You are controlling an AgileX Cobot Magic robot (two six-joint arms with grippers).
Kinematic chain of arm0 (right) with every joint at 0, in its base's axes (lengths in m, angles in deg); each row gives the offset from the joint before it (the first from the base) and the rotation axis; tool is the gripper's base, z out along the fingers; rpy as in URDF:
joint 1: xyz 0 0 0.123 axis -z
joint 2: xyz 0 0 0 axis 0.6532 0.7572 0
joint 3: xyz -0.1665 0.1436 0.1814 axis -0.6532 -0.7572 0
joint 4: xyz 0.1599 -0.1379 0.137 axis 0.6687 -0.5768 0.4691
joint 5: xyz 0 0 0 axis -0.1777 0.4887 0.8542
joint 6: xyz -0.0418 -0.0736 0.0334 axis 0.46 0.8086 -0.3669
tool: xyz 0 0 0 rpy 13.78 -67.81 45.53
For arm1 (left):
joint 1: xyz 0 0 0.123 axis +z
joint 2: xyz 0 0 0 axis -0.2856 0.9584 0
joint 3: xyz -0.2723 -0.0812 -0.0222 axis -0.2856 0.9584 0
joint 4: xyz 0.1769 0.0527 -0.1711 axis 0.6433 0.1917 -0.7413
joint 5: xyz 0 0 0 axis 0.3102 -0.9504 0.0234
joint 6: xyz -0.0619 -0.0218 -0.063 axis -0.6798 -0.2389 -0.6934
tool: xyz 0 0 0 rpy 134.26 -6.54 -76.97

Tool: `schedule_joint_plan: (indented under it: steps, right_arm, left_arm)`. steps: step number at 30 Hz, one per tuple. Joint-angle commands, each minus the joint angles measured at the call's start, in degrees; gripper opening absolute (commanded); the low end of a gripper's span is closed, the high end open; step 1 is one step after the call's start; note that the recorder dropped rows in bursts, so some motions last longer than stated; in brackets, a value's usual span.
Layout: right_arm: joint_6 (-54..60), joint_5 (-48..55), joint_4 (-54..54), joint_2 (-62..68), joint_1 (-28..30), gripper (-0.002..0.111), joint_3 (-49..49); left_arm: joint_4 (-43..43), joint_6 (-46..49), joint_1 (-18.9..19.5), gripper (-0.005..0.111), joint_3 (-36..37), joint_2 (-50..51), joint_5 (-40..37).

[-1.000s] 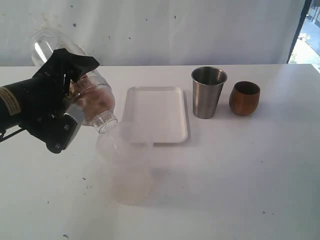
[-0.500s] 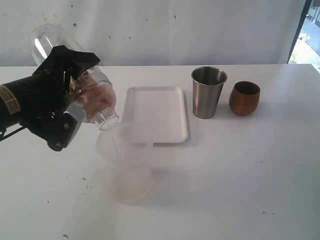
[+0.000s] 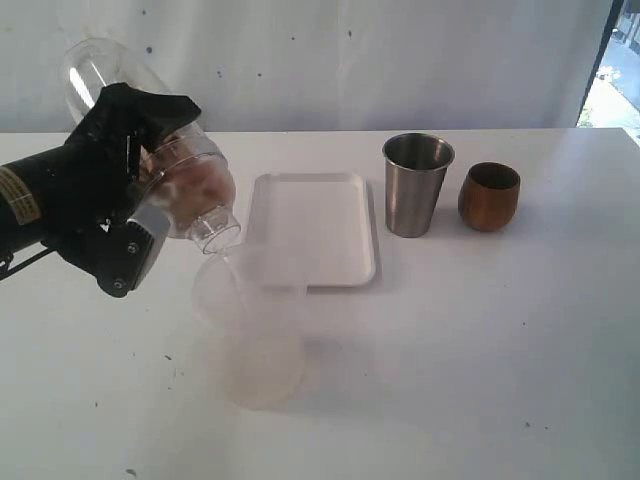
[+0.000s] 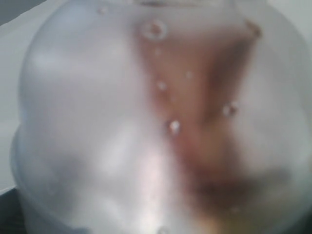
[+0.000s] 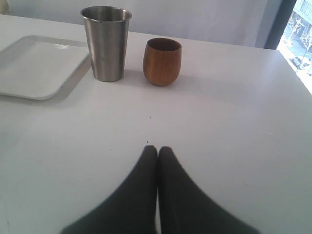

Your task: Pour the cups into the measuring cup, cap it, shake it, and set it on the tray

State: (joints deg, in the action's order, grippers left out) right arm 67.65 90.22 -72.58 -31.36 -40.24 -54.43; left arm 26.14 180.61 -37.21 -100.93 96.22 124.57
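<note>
My left gripper (image 3: 150, 172) is shut on the measuring cup (image 3: 180, 170), a clear container held in the air over the left of the table. The cup is tilted, its base up and left, its cap (image 3: 213, 232) pointing down and right, with brownish contents lying against the cap end. In the left wrist view the measuring cup (image 4: 146, 122) fills the frame and hides the fingers. The steel tumbler (image 3: 417, 185) (image 5: 106, 44) and the brown cup (image 3: 489, 196) (image 5: 162, 61) stand upright right of the white tray (image 3: 312, 230) (image 5: 34, 68). My right gripper (image 5: 157, 148) is shut on nothing, well above bare table.
A frosted plastic tub (image 3: 250, 325) sits on the table just below the cap end of the held cup, in front of the tray's front left corner. A white wall (image 3: 320, 60) runs behind the table.
The left gripper and the held measuring cup have shifted slightly upward, and the cap end has moved a little to the right. The right arm and the two cups have not moved.
</note>
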Motion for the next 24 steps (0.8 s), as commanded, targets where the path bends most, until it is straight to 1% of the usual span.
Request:
schedule_joint_plan:
  steps: [1, 9, 13, 24]
  right_arm:
    - [0.1, -0.3, 0.1, -0.4, 0.1, 0.0, -0.3]
    - [0.1, -0.3, 0.1, -0.4, 0.1, 0.0, -0.3]
    - [0.1, -0.3, 0.1, -0.4, 0.1, 0.0, -0.3]
    - [0.1, -0.3, 0.1, -0.4, 0.1, 0.0, -0.3]
  left_arm:
    - [-1.5, -0.3, -0.1, 0.0, -0.3, -0.6, 3.0]
    - [-0.5, 0.5, -0.1, 0.0, -0.3, -0.6, 3.5]
    - [-0.5, 5.3, -0.1, 0.0, -0.3, -0.6, 4.3]
    - [-0.3, 6.1, -0.1, 0.0, -0.3, -0.6, 5.7]
